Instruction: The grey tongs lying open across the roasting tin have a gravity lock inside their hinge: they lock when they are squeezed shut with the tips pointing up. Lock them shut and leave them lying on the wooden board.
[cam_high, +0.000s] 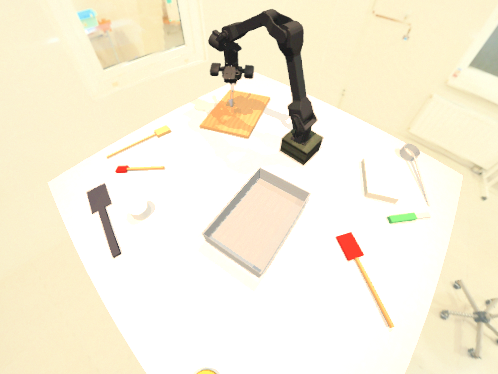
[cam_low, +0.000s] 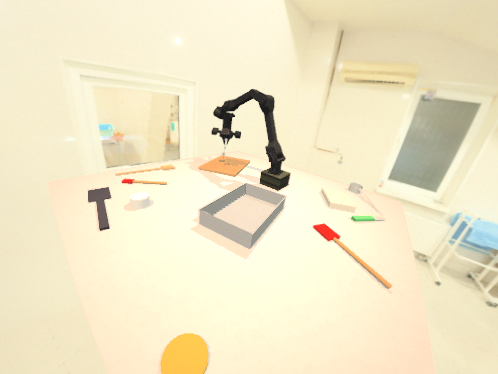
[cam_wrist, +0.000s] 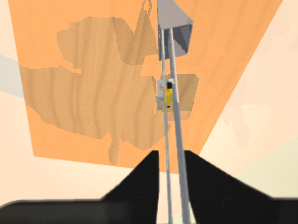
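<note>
My gripper (cam_high: 231, 81) (cam_low: 226, 139) (cam_wrist: 170, 157) is shut on the grey tongs (cam_high: 232, 93) (cam_low: 224, 150) (cam_wrist: 177, 125) above the wooden board (cam_high: 249, 117) (cam_low: 225, 168) (cam_wrist: 40, 45). The tongs hang steeply down from the fingers. In the wrist view their two thin arms run close together to a wider grey end piece (cam_wrist: 175, 20), with a small yellow and black part (cam_wrist: 169, 95) beside the arms. Whether the lock holds, and whether the lower end touches the board, I cannot tell. The roasting tin (cam_high: 285, 185) (cam_low: 225, 228) is empty.
Left of the tin lie a dark spatula (cam_high: 109, 230) (cam_low: 102, 210), a small red-headed tool (cam_high: 145, 168) (cam_low: 150, 182), a yellow-headed tool (cam_high: 135, 143) and a white round dish (cam_low: 139, 201). On the right are a red spatula (cam_high: 372, 287), a green-handled tool (cam_high: 401, 218) and a pale block (cam_low: 337, 199).
</note>
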